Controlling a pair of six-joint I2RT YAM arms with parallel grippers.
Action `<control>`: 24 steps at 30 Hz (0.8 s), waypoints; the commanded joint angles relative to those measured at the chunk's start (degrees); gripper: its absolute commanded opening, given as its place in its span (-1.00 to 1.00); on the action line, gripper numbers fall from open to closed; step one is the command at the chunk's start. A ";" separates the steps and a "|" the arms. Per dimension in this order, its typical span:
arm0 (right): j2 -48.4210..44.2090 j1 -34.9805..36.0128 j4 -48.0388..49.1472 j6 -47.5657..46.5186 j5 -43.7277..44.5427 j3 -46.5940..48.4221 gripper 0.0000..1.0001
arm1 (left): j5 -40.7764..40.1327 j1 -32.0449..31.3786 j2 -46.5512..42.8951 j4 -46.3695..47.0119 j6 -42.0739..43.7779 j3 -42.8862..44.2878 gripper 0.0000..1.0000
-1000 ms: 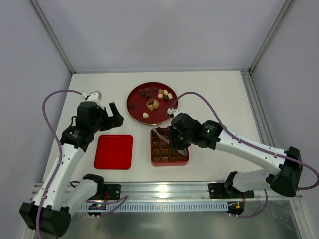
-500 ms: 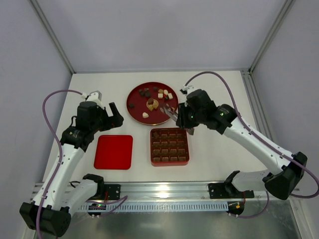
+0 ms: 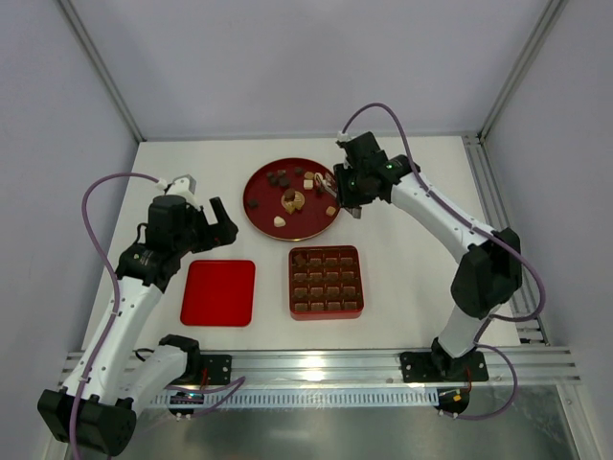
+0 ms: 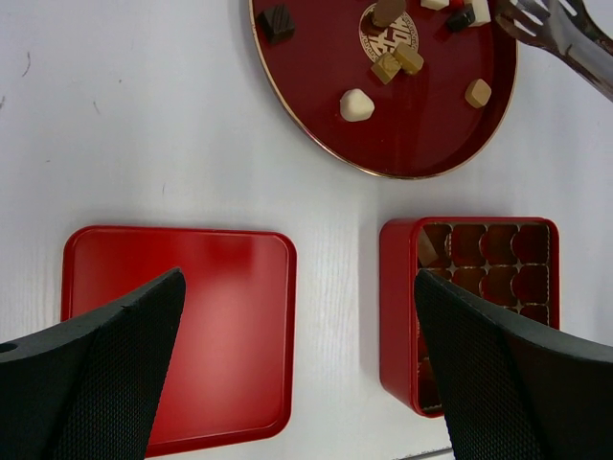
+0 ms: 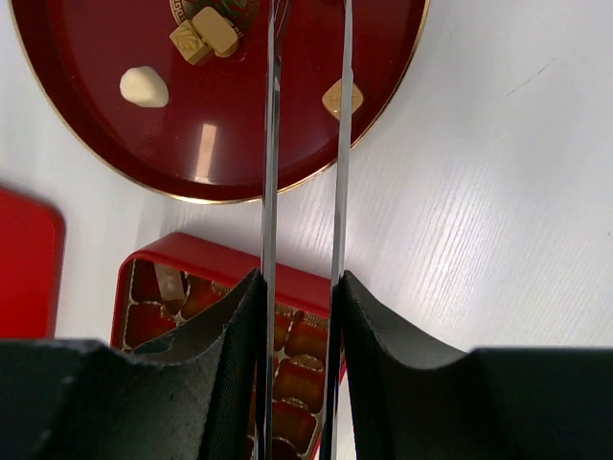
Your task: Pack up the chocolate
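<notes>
Left gripper (image 3: 220,220): fingers spread wide, holding nothing, above table beside lid. Flat red lid (image 3: 218,291) left of red box (image 4: 396,307). Chocolate (image 4: 355,103): loose pieces scattered on round red plate (image 3: 259,216). Right gripper (image 3: 347,192): fingers clamped on metal tongs (image 5: 340,144), blades over plate's right edge, just beside tan piece.

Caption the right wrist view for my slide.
Tongs in the right gripper hang over the red plate of chocolates; red box nearby.
</notes>
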 commanded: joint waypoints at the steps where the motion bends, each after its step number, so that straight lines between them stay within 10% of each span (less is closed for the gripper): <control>1: 2.25 -0.11 0.77 -1.75 1.14 5.42 -0.22 | 1.10 0.16 -0.90 0.87 0.07 -0.17 0.99; 24: 9.47 -0.11 2.17 2.29 0.35 6.66 -0.24 | 1.45 0.07 -0.81 0.96 0.07 -0.17 0.99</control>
